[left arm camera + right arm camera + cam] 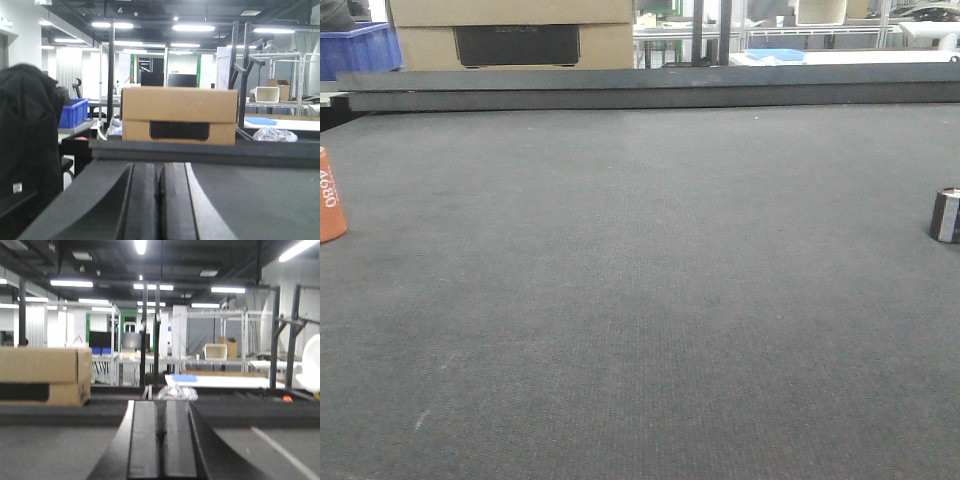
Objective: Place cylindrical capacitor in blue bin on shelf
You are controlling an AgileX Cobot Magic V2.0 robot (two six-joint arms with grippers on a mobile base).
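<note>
The small, squat, dark cylindrical capacitor [945, 215] stood untouched at the right edge of the dark grey fabric mat [640, 300], with the left gripper [159, 172] and right gripper [161, 415] both pressed closed and empty, so the whole task was left to do.

I see a dark grey, woven-textured surface [640, 300] with a raised dark lip [640, 98] along its far edge. On it stand an orange cylinder marked "4680" [329, 200] at far left and the cylindrical capacitor [946, 215] at far right, well apart.
</note>
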